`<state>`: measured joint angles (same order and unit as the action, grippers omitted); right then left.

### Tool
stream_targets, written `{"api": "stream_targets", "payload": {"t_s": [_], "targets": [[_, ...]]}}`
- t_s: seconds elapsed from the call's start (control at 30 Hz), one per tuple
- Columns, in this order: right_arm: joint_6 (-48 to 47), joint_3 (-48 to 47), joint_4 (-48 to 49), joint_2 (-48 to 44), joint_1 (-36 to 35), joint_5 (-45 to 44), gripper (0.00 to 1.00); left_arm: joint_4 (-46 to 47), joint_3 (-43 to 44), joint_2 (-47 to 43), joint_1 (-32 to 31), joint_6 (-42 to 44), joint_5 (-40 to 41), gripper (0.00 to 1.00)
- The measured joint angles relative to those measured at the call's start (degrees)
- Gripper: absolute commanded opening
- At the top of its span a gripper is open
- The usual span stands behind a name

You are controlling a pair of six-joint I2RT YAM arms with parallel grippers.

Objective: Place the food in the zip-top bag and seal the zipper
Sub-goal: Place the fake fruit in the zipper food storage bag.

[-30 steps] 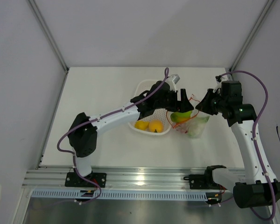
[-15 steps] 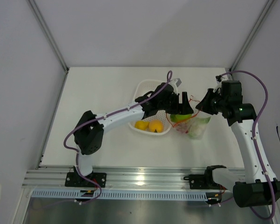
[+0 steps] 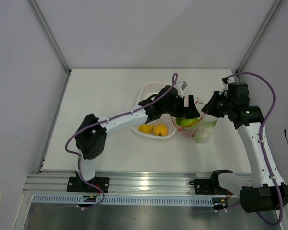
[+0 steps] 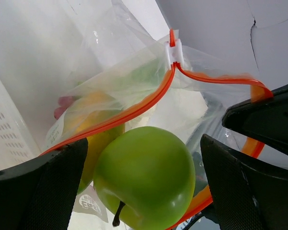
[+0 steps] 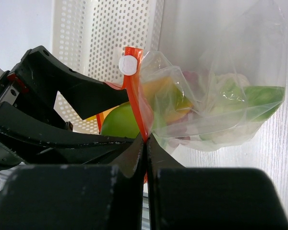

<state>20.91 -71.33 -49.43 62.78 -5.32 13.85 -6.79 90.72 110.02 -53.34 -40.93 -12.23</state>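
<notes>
The left arm (image 3: 125, 118) hides much of the basket (image 3: 146, 91); the bagged food (image 5: 228, 81) looks blurred.

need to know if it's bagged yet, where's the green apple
Left wrist view: the green apple sits in the zip-top bag's open mouth, between the left pincer's spread fingers, just right of the white basket.

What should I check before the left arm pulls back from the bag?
1. Left gripper open, green apple between its fingers: ok.
2. Right gripper shut on the zipper: ok.
3. Zip-top bag mouth held open: ok.
4. Apple fully past the zipper: cannot tell.
5. White basket emptied: not ok, yellow fruits inside.
</notes>
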Motion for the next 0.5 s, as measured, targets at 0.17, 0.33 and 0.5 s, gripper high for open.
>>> {"api": "stream_targets", "payload": {"t_s": [0.17,0.33,0.5], "targets": [[-0.02,0.00,-0.04,0.00,0.00,-0.02,0.00,1.62,-2.60,-1.64,0.37,0.31,0.00,0.99],[-0.02,0.00,-0.04,0.00,0.00,0.00,0.00,1.68,-6.56,-5.27,0.98,1.66,0.66,0.99],[-0.02,0.00,-0.11,-0.02,0.00,0.02,0.00,1.57,-11.67,-12.59,1.92,4.42,5.27,0.98]]}}
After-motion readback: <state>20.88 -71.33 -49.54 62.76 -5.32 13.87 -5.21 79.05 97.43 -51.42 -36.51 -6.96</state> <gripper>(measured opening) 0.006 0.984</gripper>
